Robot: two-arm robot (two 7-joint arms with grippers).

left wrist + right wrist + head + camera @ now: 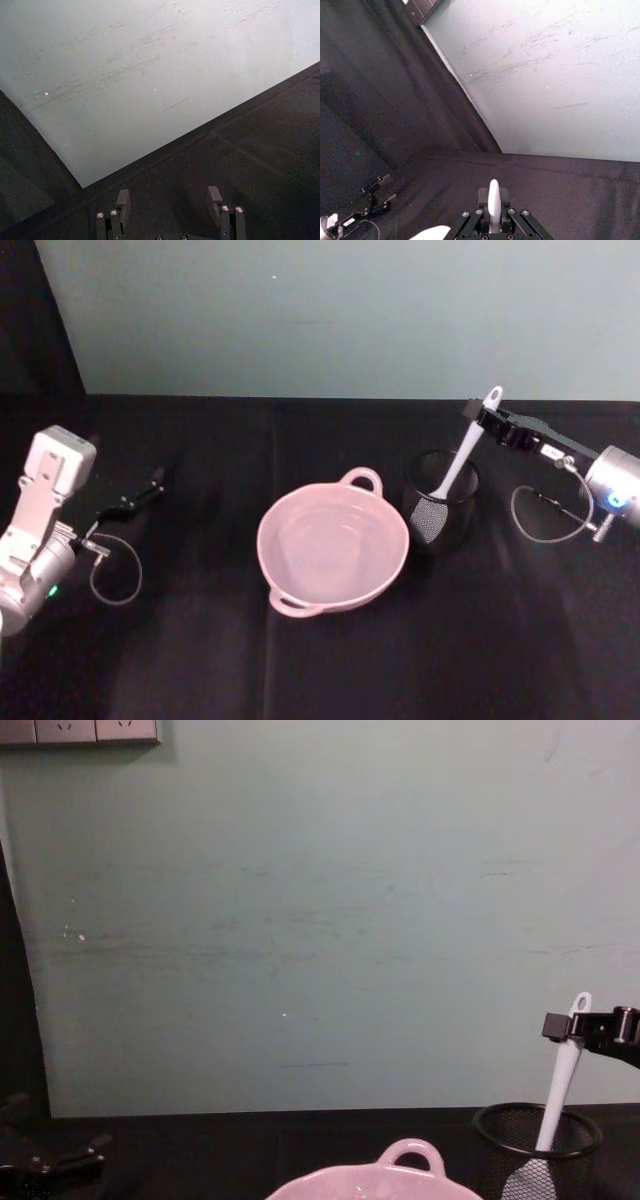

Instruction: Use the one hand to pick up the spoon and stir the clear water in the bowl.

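spoon and right gripper: i have the right gripper (480,420) closed on the spoon (464,455) near its holed handle end; the fingers pinch the shaft just below the hole.
spoon axis: near upright, tilted a little, scoop end down inside the black mesh cup (441,502), handle end up toward the far wall.
where the bowl lies: the pink bowl (333,546) sits just beside the cup, on the side toward my left arm, water in it, loop handles at its far and near rims.
what the move turns on, as i judge it: lift the spoon straight up along its axis until the scoop clears the cup rim, then carry it across toward the left and lower it into the bowl.
left gripper: the left gripper (170,202) is parked well off to the left, fingers spread apart, nothing between them.
surface: black cloth tabletop (200,660), dark and matte.
room: pale green wall (320,920) close behind the table; wall sockets (80,731) high on the left in the chest view.
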